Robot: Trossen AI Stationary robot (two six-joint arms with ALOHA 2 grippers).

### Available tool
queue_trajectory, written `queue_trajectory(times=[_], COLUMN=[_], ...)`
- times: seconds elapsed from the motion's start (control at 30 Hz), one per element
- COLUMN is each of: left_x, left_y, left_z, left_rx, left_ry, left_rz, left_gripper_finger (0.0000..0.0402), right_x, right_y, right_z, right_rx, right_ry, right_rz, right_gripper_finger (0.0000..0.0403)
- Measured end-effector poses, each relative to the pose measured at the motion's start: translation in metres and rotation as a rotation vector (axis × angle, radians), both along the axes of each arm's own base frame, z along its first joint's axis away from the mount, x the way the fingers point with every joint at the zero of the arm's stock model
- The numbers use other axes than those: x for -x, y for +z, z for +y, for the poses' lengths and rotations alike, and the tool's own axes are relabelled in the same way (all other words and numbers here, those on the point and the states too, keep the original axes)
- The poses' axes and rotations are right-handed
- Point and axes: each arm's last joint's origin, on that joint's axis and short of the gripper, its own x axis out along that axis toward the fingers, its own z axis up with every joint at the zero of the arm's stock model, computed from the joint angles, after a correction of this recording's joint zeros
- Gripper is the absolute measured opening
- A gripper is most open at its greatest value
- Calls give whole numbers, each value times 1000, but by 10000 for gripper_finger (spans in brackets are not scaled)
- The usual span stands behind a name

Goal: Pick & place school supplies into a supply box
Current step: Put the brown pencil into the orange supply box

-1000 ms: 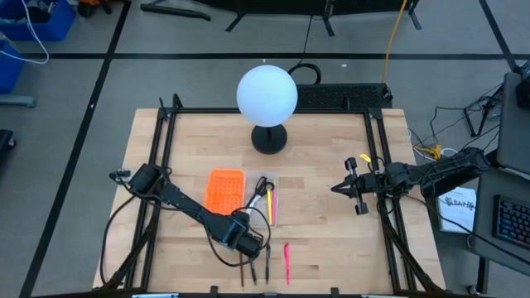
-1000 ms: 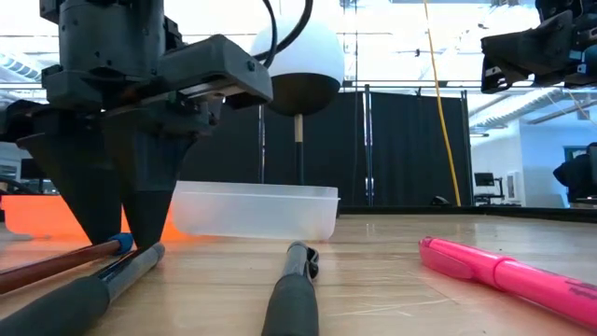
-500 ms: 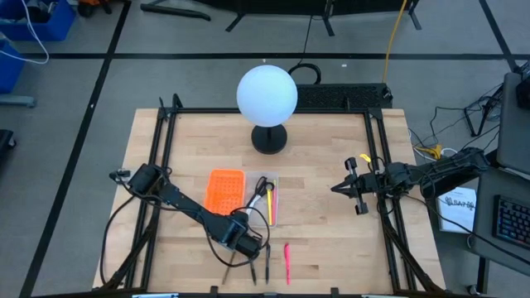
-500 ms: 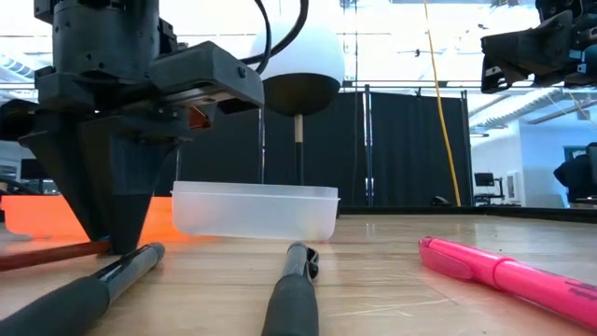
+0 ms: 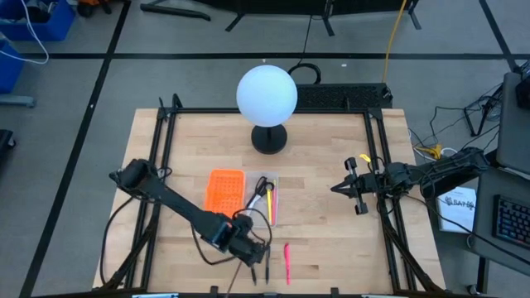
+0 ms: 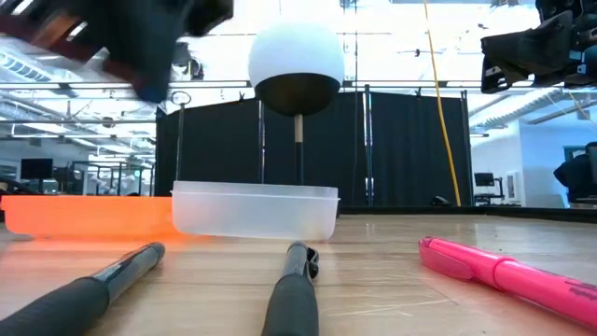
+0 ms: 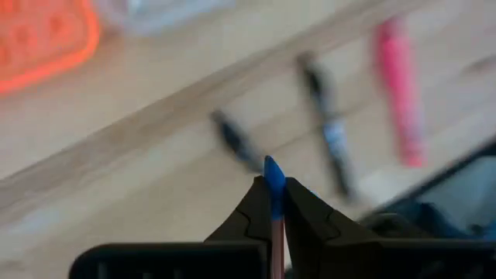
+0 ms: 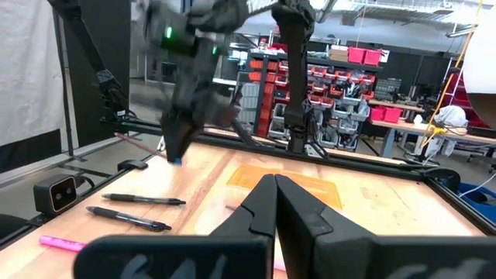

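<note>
My left gripper (image 7: pixel 273 184) is shut on a brown pencil with a blue end (image 7: pixel 273 172) and hangs above the table near its front edge (image 5: pixel 251 251). In the low view it is a blur at the upper left (image 6: pixel 140 47). Two black pens (image 6: pixel 103 285) (image 6: pixel 295 285) and a pink pen (image 6: pixel 508 273) lie flat on the wood near the front. The supply box has an orange half (image 5: pixel 225 189) and a clear tray (image 5: pixel 265 199), which holds scissors and a yellow pencil. My right gripper (image 5: pixel 338 189) waits shut at the right. My left gripper pinches the brown pencil just behind its blue end (image 7: pixel 273 203) between its two fingers. That end pokes a little past the fingertips. The fingers point down and lie across the pencil. The shaft (image 8: pixel 139 143) runs out sideways, and the pencil is lifted clear of the table.
A white globe lamp (image 5: pixel 267 95) on a black foot stands at the middle of the far side. Black frame rails run along the table's left and right edges. Bare wood lies between the tray and my right gripper.
My left gripper has shut on the brown pencil that lay beside the black pens. It has then gone up with it and tipped. The pencil is now lifted clear of the table, while the pens have stayed where they were.
</note>
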Motion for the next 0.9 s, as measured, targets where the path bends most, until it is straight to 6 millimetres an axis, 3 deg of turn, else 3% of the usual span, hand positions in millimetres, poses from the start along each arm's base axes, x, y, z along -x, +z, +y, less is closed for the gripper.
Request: queue_trajectory(times=[0.1,0.2,0.27,0.5,0.77,0.9], left_x=[0,-1,-6,-25,-35,-44], left_y=[30,60,69,67,60,43], left_z=[12,36,57,125,176,196], left_rx=[-74,-129,-146,-206,-259,-239], left_ry=[21,67,114,121,125,120], left_rz=[-21,-20,-2,38,78,128], left_gripper_finger=[18,18,20,18,18,18], right_x=[0,0,0,0,0,0], right_y=[0,1,1,1,0,0], right_z=[0,0,0,0,0,0], right_rx=[0,-3,-4,-4,-2,5], right_ry=[0,0,0,0,0,0], right_rz=[-1,-9,-10,-7,-2,-1], right_gripper_finger=[0,0,0,0,0,0])
